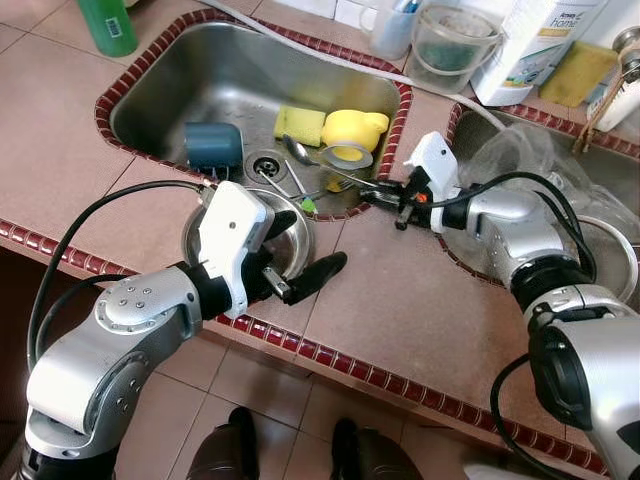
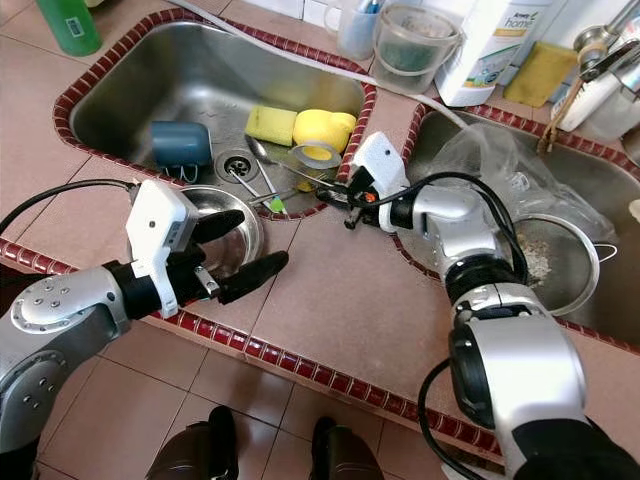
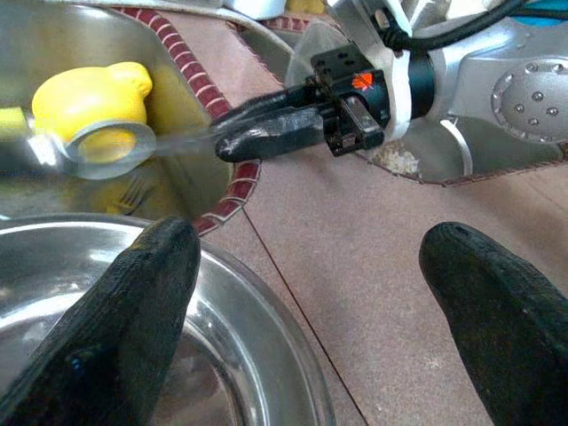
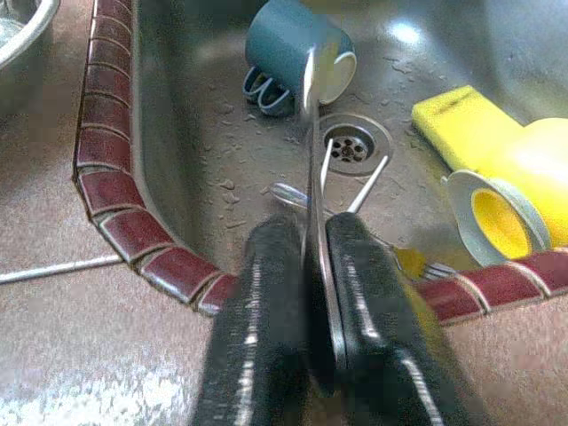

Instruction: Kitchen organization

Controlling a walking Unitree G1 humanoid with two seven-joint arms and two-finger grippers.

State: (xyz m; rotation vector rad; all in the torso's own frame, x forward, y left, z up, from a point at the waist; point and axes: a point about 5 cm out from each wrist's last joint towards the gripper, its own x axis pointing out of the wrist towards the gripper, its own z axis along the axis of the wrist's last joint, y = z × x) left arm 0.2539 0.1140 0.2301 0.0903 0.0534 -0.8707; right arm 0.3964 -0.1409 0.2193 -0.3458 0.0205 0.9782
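- A spoon (image 4: 312, 151) is clamped by its handle in the right gripper (image 1: 385, 196); its long axis reaches out over the sink (image 1: 160, 95).
- The steel bowl (image 1: 292, 238) is straddled by the spread left gripper (image 1: 290, 255), just beside.

Green bottle (image 1: 107, 25), white jug (image 1: 535, 45)

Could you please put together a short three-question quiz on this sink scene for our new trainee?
1. True or false: the right gripper is shut on a spoon.
2. What do the left gripper's open fingers reach around? A) the steel bowl B) the blue mug C) the green bottle
3. Fill in: the yellow sponge lies in the ____.

Key: 1 true; 2 A; 3 sink.
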